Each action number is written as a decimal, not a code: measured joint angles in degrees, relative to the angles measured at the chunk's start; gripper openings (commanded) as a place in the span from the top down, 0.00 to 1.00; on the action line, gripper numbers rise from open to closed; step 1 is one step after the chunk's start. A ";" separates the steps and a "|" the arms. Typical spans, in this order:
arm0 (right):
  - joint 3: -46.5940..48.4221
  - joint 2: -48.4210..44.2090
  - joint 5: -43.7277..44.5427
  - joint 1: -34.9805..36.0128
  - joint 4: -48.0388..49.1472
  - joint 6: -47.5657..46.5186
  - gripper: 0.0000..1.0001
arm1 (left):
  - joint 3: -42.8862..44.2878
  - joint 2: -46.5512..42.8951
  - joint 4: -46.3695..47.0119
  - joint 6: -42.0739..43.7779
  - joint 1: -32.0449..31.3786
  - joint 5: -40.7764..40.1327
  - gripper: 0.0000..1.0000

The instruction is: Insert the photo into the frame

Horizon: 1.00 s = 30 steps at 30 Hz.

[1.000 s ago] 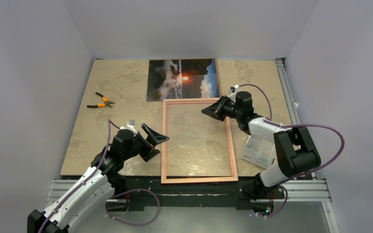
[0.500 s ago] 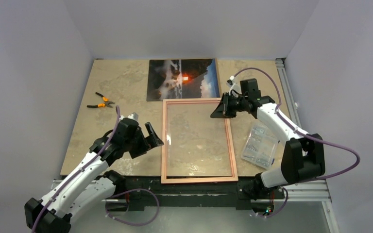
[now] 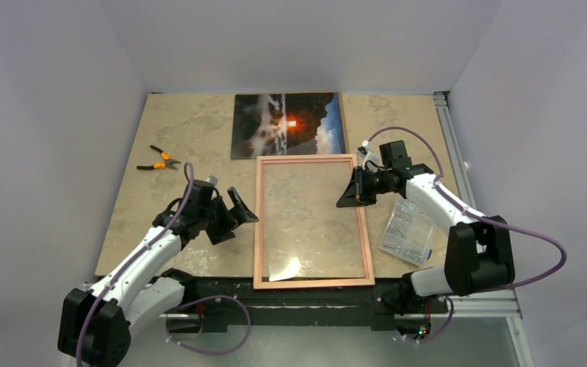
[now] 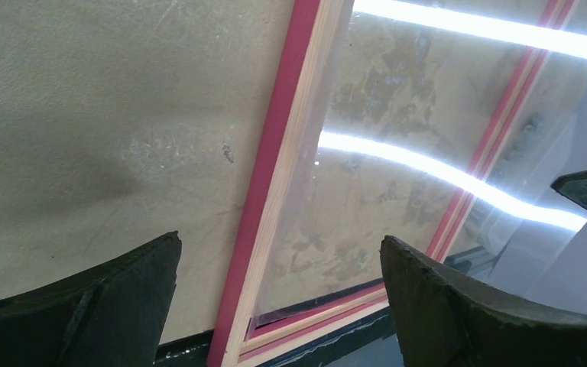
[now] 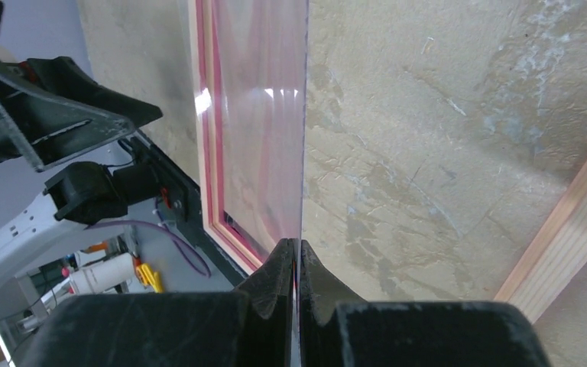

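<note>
While agape, L claw (image 3: 241,224) beside frame (image 3: 313,282)

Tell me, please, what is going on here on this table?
The right gripper is shut on an edge of the clear transparent sheet, holding it tilted above the pink-bordered rectangular frame. The left gripper hangs open near the frame's left rail. The sunset landscape photo lies face up beyond the frame, untouched.
</note>
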 measured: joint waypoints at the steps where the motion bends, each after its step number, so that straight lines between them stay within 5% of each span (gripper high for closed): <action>1: -0.22 -0.31 -0.44 -0.07 0.44 0.17 1.00 | -1.14 0.70 1.09 -0.02 0.52 0.98 0.01; 20: 4.42 -8.15 -7.80 -0.11 1.57 4.09 1.00 | -1.20 -5.35 3.78 2.97 1.11 3.15 0.01; 30: 15.04 -9.86 -5.81 -0.13 -5.14 5.20 1.00 | 6.84 -7.04 2.69 4.72 1.22 6.45 0.00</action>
